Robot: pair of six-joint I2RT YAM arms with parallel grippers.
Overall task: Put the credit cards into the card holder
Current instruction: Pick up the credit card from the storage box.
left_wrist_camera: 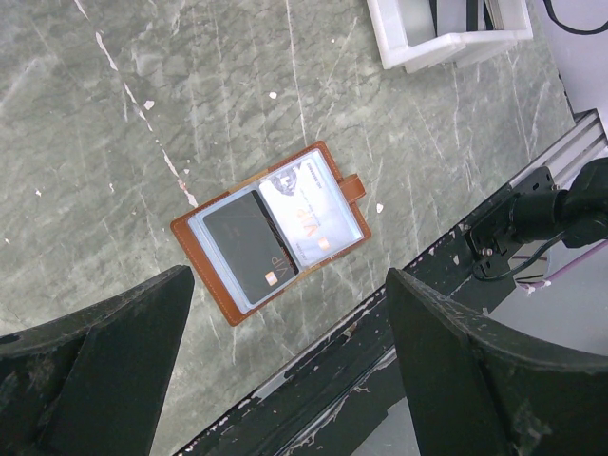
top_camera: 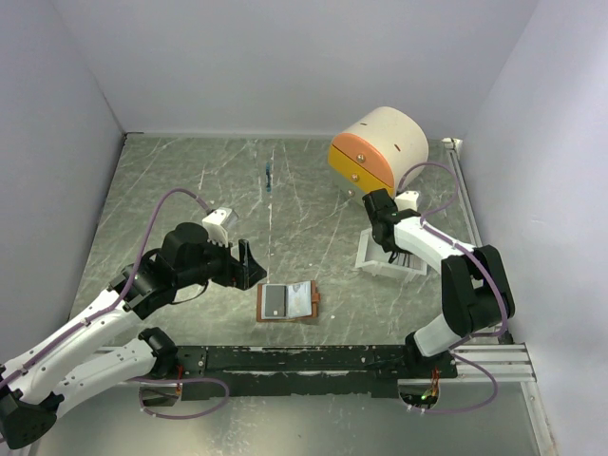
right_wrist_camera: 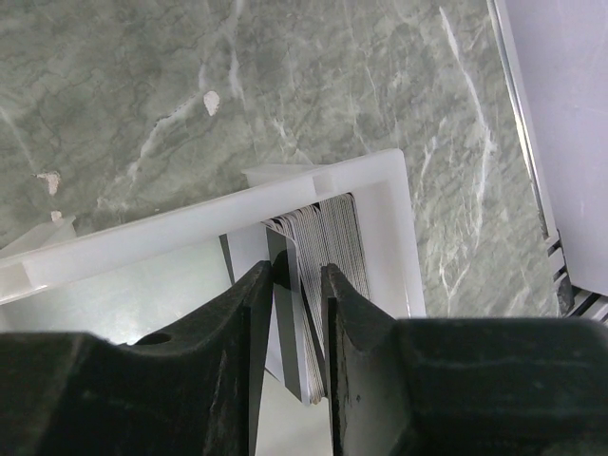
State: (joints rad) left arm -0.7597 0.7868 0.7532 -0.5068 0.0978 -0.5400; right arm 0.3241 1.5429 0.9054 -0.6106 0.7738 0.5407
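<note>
The holder (top_camera: 288, 303) lies open and flat on the surface (top_camera: 180, 190), toward 6 o'clock from its middle, just short of the black rail (top_camera: 313, 359) along the near edge. One holder, with two cards in it: a grey card (left_wrist_camera: 247, 249) in one pocket and a pale card (left_wrist_camera: 312, 211) in the other, side by side. The strap with the stud sticks out past the pale card's side.

At 2 o'clock from the holder, well apart, sits one white tray (top_camera: 369, 262). At 12 o'clock from the tray stands one cream-and-orange box (top_camera: 378, 152), just beside it. A small blue thing (top_camera: 270, 176) lies alone far back, at 12 o'clock from the holder. Nothing lies between holder and tray.

The left gripper (top_camera: 249, 266) hovers at 10 o'clock from the holder, near it but apart. Its jaws stand wide and hold nothing. In the left wrist view the holder shows between the two fingers (left_wrist_camera: 123, 351).

The right gripper (top_camera: 388, 249) reaches down into the tray. In the right wrist view a stack (right_wrist_camera: 334, 256) of cards stands on edge against the tray's end wall, too many and too tight to count. The jaws are narrow there, closed on the near end of the stack, with a dark card edge between them. I cannot tell how many cards they pinch.
</note>
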